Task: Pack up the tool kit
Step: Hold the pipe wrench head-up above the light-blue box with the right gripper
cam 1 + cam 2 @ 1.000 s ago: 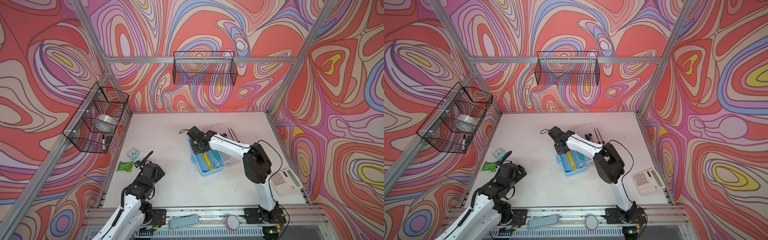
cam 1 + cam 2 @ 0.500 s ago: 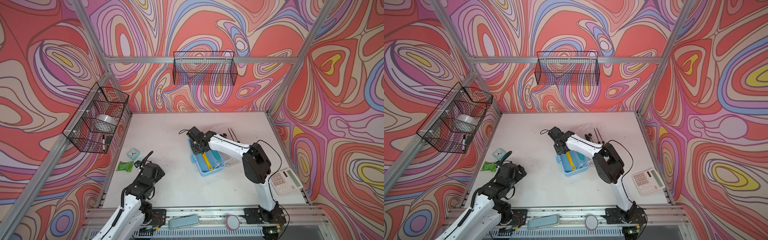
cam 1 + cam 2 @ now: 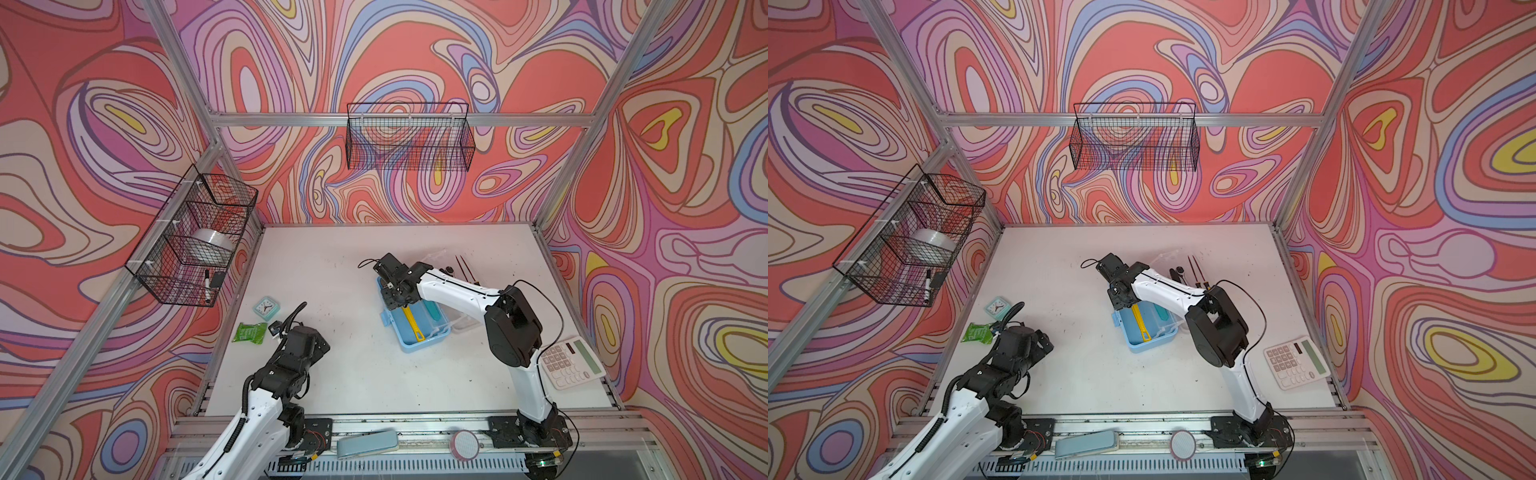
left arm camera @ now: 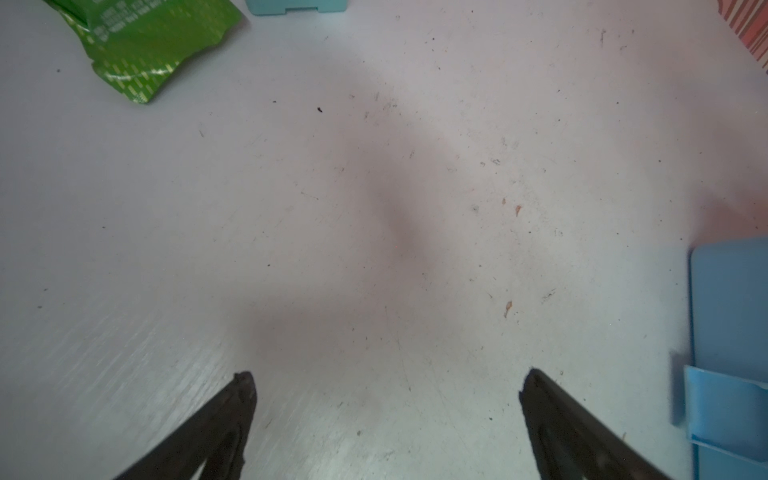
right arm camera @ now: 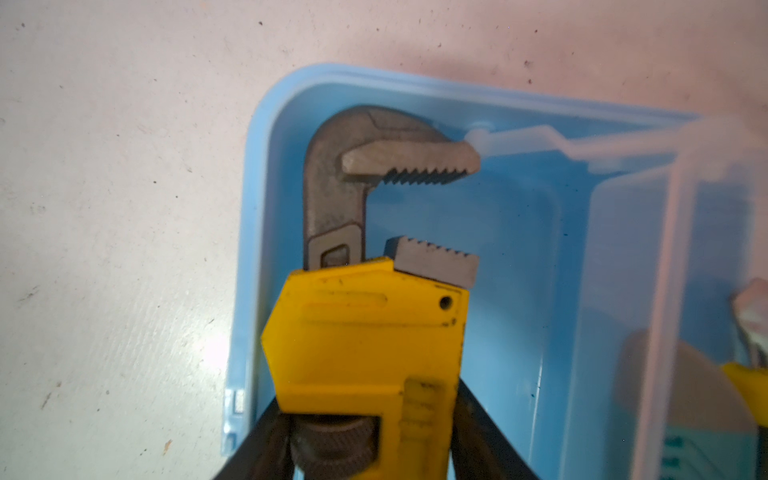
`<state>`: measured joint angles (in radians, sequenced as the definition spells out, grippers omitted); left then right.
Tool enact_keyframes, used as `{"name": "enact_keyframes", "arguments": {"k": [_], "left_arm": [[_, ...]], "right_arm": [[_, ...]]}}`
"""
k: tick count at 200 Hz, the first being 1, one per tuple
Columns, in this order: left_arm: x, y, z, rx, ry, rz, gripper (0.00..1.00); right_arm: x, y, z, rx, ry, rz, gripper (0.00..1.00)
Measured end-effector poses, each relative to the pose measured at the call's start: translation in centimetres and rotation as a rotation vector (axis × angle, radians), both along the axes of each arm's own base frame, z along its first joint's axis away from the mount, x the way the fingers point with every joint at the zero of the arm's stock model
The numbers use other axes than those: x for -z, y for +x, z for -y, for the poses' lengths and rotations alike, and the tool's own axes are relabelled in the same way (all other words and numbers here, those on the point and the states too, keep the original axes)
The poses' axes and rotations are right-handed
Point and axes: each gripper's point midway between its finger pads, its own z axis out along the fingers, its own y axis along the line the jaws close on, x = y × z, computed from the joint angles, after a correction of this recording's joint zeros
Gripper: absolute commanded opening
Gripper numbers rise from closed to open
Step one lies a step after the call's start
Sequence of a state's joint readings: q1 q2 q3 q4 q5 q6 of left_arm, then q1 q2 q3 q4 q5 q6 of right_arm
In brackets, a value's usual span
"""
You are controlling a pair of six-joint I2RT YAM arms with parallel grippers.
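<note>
At far left in a top view, a mint clock (image 3: 266, 308) and a green packet (image 3: 249, 332) are lying on the white table (image 3: 357, 374). Just right of them, the left gripper (image 4: 386, 390) is hanging over bare table with its 2 fingers spread wide, holding nothing.

Further right, near the table's middle, the tool kit (image 3: 415, 328) is sitting with its blue tray open and its clear lid (image 3: 463, 326) folded out beside it. The right gripper (image 5: 368, 444) is pinching the yellow body of a pipe wrench (image 5: 374, 291), whose grey toothed head is lying inside the tray, tucked into a corner.

At far right, a calculator (image 3: 571, 361) is resting by the table edge.

To finish this placement well, the wrench probably needs its handle lowered flat inside the tray walls before the fingers let go, keeping its head clear of the lid's hinge.
</note>
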<state>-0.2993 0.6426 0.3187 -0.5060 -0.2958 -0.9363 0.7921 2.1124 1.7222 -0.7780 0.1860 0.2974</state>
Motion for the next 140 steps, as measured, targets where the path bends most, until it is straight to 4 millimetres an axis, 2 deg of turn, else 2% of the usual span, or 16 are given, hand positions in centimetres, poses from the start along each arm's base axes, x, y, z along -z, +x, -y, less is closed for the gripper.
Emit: {"name": "enact_keyframes", "arguments": {"k": [140], "left_arm": [[0.01, 0.0, 0.0, 0.0, 0.0, 0.0, 1.0]], "right_arm": [[0.19, 0.09, 0.03, 0.009, -0.001, 0.007, 0.0]]}}
